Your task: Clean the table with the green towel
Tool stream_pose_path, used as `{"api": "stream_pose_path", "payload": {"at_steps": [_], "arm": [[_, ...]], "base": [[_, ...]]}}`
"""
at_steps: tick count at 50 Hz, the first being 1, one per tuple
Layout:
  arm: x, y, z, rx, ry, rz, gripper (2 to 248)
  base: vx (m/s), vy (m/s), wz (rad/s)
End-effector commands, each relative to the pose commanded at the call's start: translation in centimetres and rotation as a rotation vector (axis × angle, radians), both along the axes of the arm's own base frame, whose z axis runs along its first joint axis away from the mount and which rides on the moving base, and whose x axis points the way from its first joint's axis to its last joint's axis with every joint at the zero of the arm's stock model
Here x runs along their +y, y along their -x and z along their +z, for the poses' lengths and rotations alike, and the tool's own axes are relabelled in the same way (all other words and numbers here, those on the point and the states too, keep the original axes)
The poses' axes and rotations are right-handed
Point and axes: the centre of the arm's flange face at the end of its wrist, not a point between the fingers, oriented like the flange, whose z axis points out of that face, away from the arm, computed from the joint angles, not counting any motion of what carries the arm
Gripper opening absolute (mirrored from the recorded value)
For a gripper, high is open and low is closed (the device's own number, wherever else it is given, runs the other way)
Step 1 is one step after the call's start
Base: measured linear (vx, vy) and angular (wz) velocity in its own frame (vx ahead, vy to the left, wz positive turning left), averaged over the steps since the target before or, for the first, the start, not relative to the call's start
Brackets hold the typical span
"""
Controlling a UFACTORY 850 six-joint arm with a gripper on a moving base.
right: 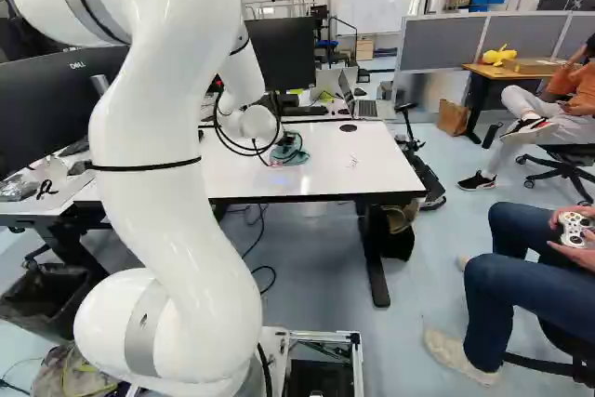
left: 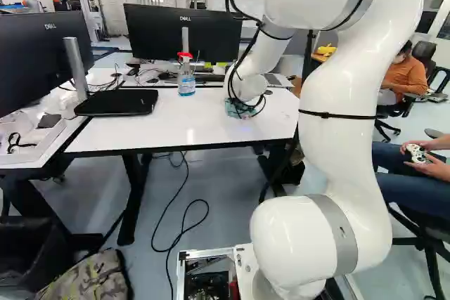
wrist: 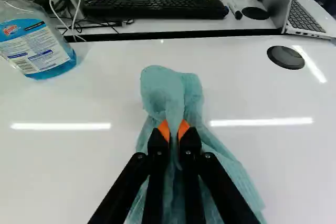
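Blue-green twl [wrist: 169,90], orange-tipped fingers [wrist: 175,131].

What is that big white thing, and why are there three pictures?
It's a robot arm. Two pictures come from cameras on its base, behind the arm: one to its left, one to its right. Both show the same white table, so don't count it twice! The third comes from a camera on the robot's wrist, looking along its black gripper, which is like a hand with two fingers.

Those fingers have orange pads, and they are pinching a blue-green towel. Its loose part spreads on the table, probably for wiping. Also on the table are a spray bottle with blue liquid and a red top, and a round black disc.
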Motion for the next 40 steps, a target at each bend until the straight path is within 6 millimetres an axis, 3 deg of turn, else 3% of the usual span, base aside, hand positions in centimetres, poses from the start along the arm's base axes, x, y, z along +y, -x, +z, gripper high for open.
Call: {"api": "stream_pose_path", "payload": {"at_steps": [9,40], "arm": [[0.2,-1.3,-0.1,-0.008,0.0,0.003,38],[0.3,-0.4,2.6,0.0,0.0,0.005,38]], "base": [[0.0,0.0,0.0],[0.0,0.0,0.0]]}}
